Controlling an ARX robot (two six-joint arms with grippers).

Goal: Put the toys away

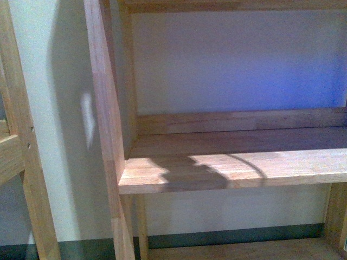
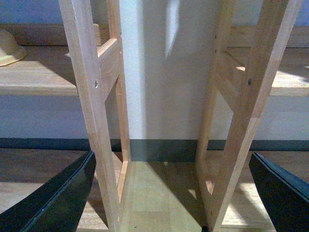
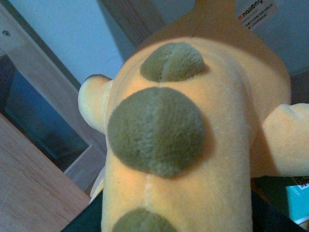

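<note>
We see the plush filling most of the right wrist view, very close to the camera. Its fur is orange-yellow, with three round olive-green spots in a row down its middle; the nearest one is cut off by the frame edge. A stubby limb sticks out on one side and another on the opposite side. A white tag with printed text sits at its far end. Beside the plush we see a wooden post, a wooden board and a pale blue wall. The gripper itself is just visible at the bottom edge.
</note>
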